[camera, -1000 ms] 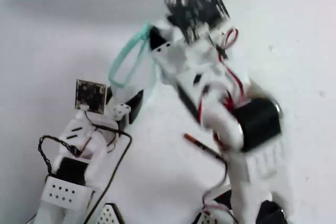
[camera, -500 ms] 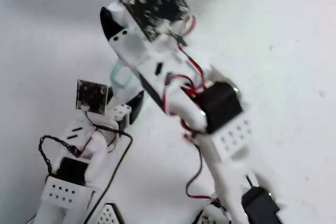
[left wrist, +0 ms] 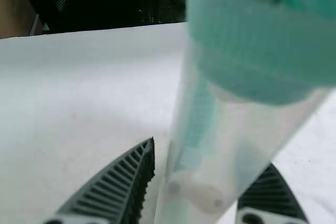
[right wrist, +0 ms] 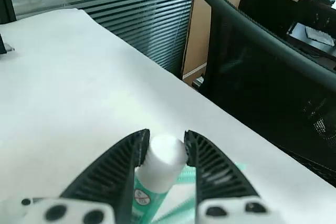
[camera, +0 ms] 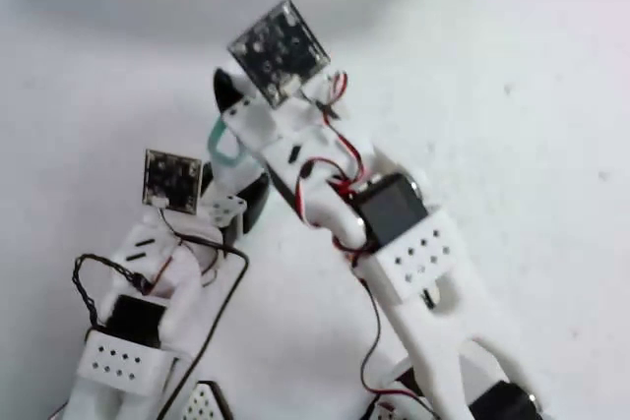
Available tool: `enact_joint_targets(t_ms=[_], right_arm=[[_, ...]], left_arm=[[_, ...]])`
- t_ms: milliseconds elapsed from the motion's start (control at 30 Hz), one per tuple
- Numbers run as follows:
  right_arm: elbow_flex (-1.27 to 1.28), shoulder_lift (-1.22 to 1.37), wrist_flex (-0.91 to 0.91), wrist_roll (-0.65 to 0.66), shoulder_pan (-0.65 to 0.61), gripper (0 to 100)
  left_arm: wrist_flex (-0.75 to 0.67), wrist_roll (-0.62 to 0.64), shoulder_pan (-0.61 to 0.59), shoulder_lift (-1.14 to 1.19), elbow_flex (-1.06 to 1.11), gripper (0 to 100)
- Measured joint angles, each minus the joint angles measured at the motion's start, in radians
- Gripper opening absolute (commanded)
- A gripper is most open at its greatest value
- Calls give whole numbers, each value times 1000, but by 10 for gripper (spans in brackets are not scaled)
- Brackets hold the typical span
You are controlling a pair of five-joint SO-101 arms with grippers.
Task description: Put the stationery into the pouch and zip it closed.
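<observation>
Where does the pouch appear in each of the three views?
High view: pouch, teal edge between the two arms.
Left wrist view: pouch held in the left gripper.
Right wrist view: pouch's teal edge just past the right gripper, which grips a glue stick.
Shared landmark: the white table.

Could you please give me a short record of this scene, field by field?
left end effector: shut on the pouch
right end effector: shut on a white-capped stick, just above the pouch's teal rim
pouch: clear body, teal rim
stick in pouch: cannot tell
table: white
</observation>
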Motion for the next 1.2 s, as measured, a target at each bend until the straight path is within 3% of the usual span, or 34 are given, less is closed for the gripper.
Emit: enact_joint_targets(t_ms=[67,133,300,433,600,733,900,1067,1200], right_arm=[[6,-31,43,0,0,243],[6,-57,100,0,-2,300],[-41,-127,255,0,-94,271],[-147,-161,333,0,-81,256],[-198,-167,434,0,95,253],[-157,-138,542,12,307,217],[60,-52,571,222,456,156],[387,14,488,440,433,156],[586,78,354,493,407,156]], left_arm=[[0,0,0,0,0,249],[0,0,0,0,0,249],[0,0,-2,0,0,249],[0,0,-3,0,0,249],[0,0,-3,0,0,249],[0,0,-3,0,0,249],[-6,21,-38,0,0,249],[-12,37,-61,0,0,249],[-12,37,-61,0,0,249]])
